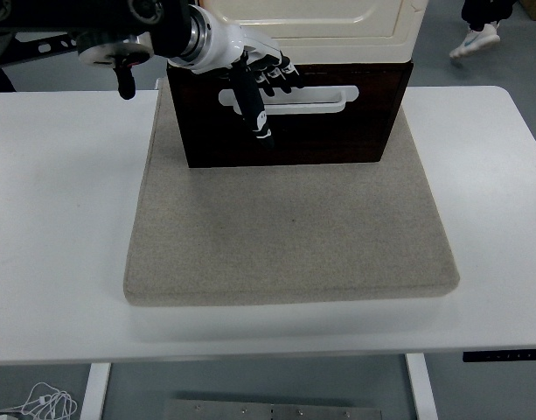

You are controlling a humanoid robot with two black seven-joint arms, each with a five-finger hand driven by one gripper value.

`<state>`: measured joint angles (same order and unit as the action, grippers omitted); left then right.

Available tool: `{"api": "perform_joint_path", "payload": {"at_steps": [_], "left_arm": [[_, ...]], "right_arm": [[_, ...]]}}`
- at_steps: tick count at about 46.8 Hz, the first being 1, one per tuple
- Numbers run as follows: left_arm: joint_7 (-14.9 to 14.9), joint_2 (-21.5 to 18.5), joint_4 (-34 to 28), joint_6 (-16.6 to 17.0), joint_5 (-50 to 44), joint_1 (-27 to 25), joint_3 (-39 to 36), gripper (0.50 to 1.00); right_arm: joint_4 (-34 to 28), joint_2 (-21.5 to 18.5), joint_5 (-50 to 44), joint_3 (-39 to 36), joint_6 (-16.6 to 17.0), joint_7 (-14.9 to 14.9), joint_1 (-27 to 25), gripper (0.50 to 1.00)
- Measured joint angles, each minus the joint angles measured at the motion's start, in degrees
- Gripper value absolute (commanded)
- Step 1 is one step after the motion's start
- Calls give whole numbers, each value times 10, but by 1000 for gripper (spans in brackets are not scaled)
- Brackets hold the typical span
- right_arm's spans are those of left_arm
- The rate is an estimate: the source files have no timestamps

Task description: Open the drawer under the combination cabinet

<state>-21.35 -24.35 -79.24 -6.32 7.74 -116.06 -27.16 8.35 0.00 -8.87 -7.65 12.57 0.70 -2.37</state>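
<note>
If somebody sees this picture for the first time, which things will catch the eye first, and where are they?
First comes the dark brown drawer with its white handle, at the far middle of the table under a cream cabinet. The robot's left hand reaches in from the upper left, its fingers at the handle's left end. Both stand on a big grey mat on the white table.

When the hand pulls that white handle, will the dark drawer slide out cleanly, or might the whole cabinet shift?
The drawer looks rigid, so it should probably move as one piece. The cabinet sits on a felt-like mat, which likely resists sliding. The left hand is near the handle's left end, so an off-centre pull might skew it.
</note>
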Motion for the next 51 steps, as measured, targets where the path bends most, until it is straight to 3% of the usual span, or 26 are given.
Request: {"api": "perform_joint_path", "payload": {"at_steps": [51], "left_arm": [[-3,19,52,-11,2,21,-1,1000]], "right_arm": [[0,0,0,0,0,0,0,926]]}}
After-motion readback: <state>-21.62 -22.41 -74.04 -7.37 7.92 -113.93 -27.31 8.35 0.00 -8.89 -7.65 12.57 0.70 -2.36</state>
